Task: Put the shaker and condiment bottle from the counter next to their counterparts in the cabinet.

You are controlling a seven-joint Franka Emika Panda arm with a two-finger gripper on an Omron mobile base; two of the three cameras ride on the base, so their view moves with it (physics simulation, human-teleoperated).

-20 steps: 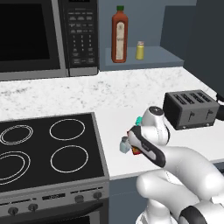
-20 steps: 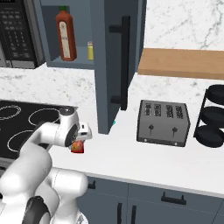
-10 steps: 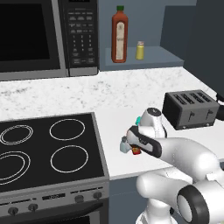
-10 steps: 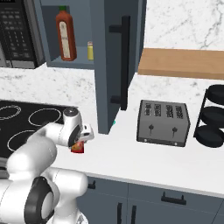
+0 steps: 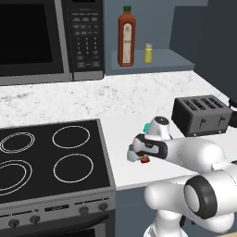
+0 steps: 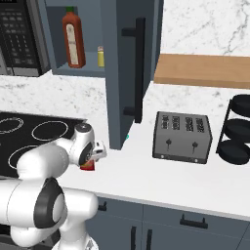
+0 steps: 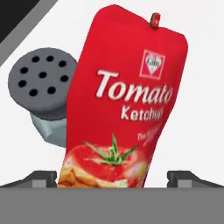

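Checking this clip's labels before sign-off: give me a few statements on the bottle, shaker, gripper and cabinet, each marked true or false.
1. The gripper stands open, a finger on each side of the condiment bottle. True.
2. The shaker sits beside the condiment bottle on the counter. True.
3. The condiment bottle already stands in the cabinet. False: it is on the counter, at the gripper.
4. The tall orange-red bottle and yellow shaker lie on the stove. False: both stand upright in the cabinet.

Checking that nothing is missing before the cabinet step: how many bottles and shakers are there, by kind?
Bottles: 2 – condiment bottle, tall sauce bottle
Shakers: 2 – grey shaker, yellow shaker
Total: 4
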